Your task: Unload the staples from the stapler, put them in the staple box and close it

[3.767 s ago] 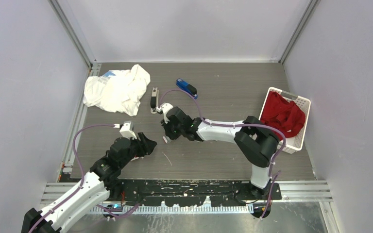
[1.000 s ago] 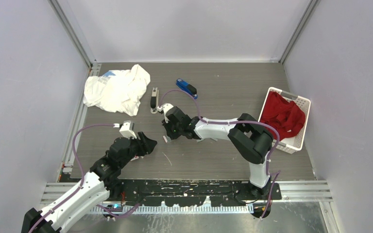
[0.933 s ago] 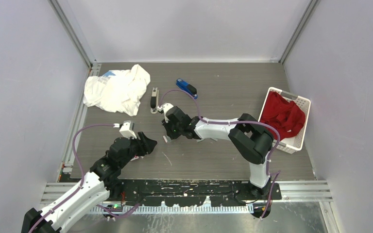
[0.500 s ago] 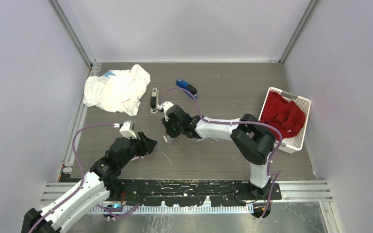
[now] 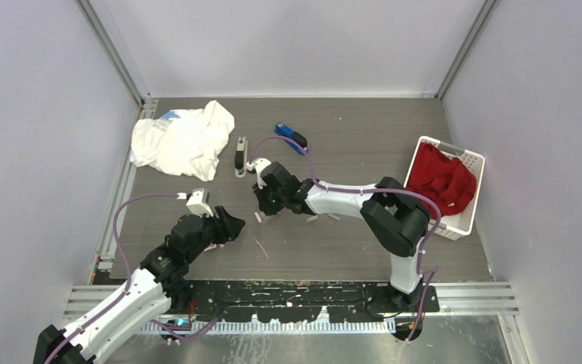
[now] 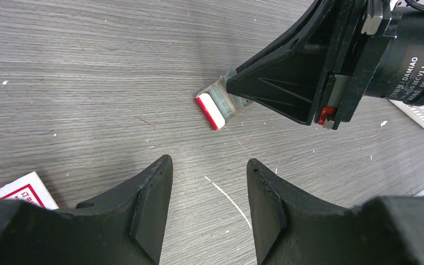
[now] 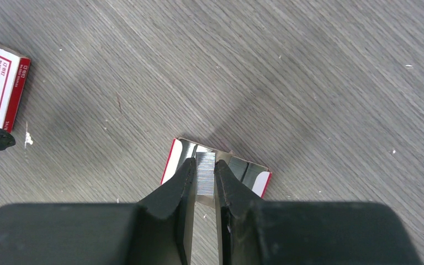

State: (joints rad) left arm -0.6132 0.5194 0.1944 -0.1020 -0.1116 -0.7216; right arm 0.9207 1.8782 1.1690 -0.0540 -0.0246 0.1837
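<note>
While pinched shut on a strip of staples (image 7: 205,179), hangs nose-down at mid-table: right gripper (image 7: 204,165), fingers closed on the strip's flat sides, strip upright between them. Directly beneath, a small open tray (image 7: 248,173), red-edged and shiny inside, flat on the table (image 5: 348,250). Strip's lower end over the tray's middle; contact with the tray floor impossible to tell.

Left gripper (image 6: 210,160) low over the wood on the near-left side, fingers spread apart with bare wood showing between them. Aimed at the tray and short of it by a band of open grain. Just outside its left finger, a closed white-and-red box (image 6: 19,190), near the fingertip; touching or not, cannot tell.

Beyond the right gripper, close but apart, a black stapler (image 5: 240,155) lying lengthwise toward the back. Farther back and to the right, a blue stapler (image 5: 291,137). In the far-left corner, a crumpled white cloth (image 5: 182,140) up against the left rail (image 5: 125,189). At the right edge, a white basket (image 5: 468,161) holding a red cloth (image 5: 441,180), well apart from both grippers.

Room to move: tight around the tray, hemmed by both grippers and the box. Widest bare wood from the tray rightward past the right arm (image 5: 348,201) to the basket, and across the back right. Walls (image 5: 288,45) close on left, back and right; near rail (image 5: 311,292) along the front edge.
</note>
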